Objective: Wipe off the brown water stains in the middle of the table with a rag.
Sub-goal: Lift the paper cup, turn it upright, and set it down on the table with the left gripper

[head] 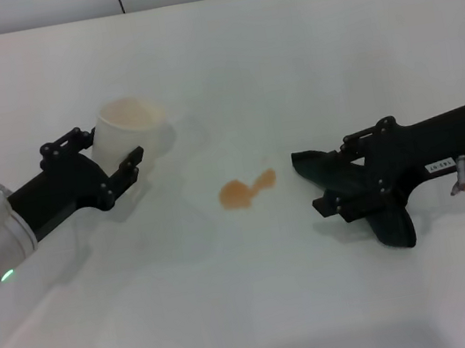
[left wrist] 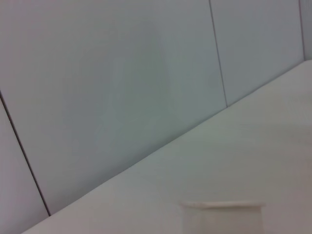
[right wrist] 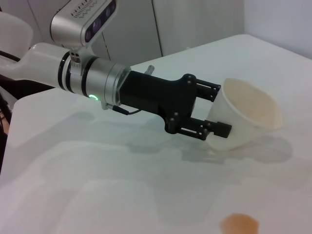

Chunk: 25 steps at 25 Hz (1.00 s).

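Brown water stains (head: 247,189) sit intact at frame centre on the table (head: 264,311); wiping not yet started. Right gripper (head: 341,181), centre-right, pinches the rag (head: 391,223) (one end trailing toward the lower right). Left gripper (head: 114,158), upper left, clamps a tilted white cup (head: 129,129)

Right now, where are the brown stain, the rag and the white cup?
brown water stains (head: 237,193): head view, middle of the round blot.
rag (head: 395,225): head view, dark cloth trailing below the right gripper.
white cup (right wrist: 246,117): right wrist view, inner wall.
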Tool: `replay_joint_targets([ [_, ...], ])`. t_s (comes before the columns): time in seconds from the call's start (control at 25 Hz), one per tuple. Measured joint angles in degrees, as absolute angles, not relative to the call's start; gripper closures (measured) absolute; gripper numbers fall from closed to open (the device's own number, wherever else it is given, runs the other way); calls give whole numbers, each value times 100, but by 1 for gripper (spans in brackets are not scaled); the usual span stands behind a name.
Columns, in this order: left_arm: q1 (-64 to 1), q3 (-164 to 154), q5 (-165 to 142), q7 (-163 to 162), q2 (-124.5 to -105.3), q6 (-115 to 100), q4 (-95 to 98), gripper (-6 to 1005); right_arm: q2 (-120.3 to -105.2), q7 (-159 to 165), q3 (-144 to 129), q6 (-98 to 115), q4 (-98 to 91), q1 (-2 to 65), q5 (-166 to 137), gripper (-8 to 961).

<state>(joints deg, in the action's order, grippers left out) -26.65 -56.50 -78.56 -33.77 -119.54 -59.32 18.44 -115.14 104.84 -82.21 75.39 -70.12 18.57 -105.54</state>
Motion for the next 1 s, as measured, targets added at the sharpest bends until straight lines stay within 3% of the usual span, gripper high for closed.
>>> replay_joint_targets([
  [0.44, -2216, -5714, -7740, -3286, -11963, -6191, 2030, 403, -11506, 10519, -8271, 7607, -7074, 1847, -10653, 312],
  [1.0, -2162, -5973, -7699, -3228, -11968, -6158, 2017, 360, -11514, 10563, -8329, 7587, -7181, 1850, -10687, 312],
])
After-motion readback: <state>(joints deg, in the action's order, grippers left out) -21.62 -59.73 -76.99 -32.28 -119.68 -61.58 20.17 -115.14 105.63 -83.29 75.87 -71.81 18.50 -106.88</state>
